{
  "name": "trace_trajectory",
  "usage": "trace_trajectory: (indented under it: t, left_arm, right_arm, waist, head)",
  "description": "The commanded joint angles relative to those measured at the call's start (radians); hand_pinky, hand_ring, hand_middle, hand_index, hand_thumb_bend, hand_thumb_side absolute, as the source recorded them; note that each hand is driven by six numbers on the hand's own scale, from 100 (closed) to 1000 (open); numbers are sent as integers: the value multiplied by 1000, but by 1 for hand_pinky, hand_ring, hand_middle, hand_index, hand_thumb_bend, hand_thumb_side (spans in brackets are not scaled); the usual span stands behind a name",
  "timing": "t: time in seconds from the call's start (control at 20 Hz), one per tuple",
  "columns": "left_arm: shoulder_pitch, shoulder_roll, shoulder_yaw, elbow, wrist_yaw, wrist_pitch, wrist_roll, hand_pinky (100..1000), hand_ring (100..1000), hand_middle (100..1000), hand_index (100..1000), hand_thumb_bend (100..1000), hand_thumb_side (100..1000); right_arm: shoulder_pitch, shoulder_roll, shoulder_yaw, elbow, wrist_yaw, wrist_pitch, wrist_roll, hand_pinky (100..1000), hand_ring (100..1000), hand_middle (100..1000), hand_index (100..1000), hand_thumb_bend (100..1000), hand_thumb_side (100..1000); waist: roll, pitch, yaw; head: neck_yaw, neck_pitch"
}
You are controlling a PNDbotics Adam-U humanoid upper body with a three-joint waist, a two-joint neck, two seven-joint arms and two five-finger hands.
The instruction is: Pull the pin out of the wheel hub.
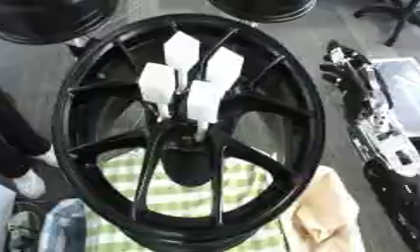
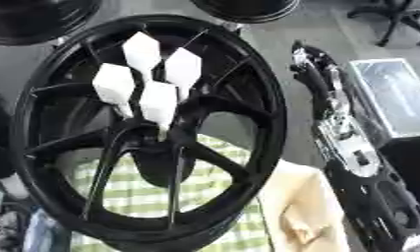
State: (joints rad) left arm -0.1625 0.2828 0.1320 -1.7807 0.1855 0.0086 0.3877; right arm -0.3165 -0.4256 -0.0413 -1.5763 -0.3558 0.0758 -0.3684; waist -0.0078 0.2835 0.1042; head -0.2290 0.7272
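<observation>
Left eye view
Cloth: green-and-white checked cloth lies nearest the camera, under the wheel's lower half, probably to cushion the rim and stop it sliding.
Wheel hub: black spoked wheel hub stands tilted, face toward the head camera, so the centre is reachable from the front.
Pins: four white, flat-headed pins sit clustered just above the hub centre, stems pointing down into it; their broad heads stick out clear of the spokes, which gives fingers something to take.
Tan bag: tan paper bag rests against the rim's lower right, apart from the pins.

Right eye view
Right hand: right hand hangs beside the rim's right edge, fingers pointing up and away, near the wheel but not touching it; whether the fingers are straight or curled I cannot tell.
Left hand: shows in neither view.
Judgement: no pin is grasped, so the pull looks not yet begun; the hand must cross the rim to reach them.
</observation>
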Motion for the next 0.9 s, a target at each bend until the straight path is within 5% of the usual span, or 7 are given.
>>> trace_trajectory:
  t: [0.05,0.45,0.9]
  left_arm:
    - [-22,46,-2,-18,-5,-1,-7,786,781,695,783,396,712]
    - [-134,209,-54,-76,6,16,-54,790,787,753,806,385,675]
    - [-374,649,-256,-215,30,165,-319,799,783,746,834,398,661]
  right_arm:
    - [-8,-19,-1,-18,6,-2,1,786,720,665,801,228,529]
    - [1,-23,3,-14,6,2,3,786,720,664,801,226,531]
    - [15,-32,14,-8,9,8,12,786,719,663,800,222,536]
  waist:
    - [5,-15,0]
    - [15,-26,-6]
    - [31,-41,-25]
  head:
    - [0,-1]
    - [3,8]
    - [15,24]
